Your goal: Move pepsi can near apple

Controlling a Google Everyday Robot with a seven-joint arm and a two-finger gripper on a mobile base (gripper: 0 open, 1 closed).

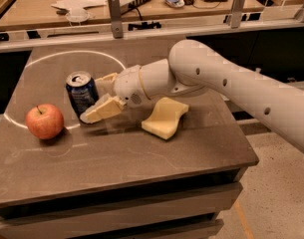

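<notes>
The dark blue pepsi can (80,92) stands upright on the table, a short gap to the right of the red apple (44,121). My gripper (94,99) reaches in from the right, level with the can. Its fingers are spread, one behind the can's right side and one (102,109) in front of it and low. They straddle the can's right edge without closing on it. The white arm (216,83) stretches away to the right.
A pale yellow sponge (165,117) lies on the dark table (141,158) just right of the gripper, under the arm. A white arc is marked on the table's left part. A railing and a cluttered desk stand behind.
</notes>
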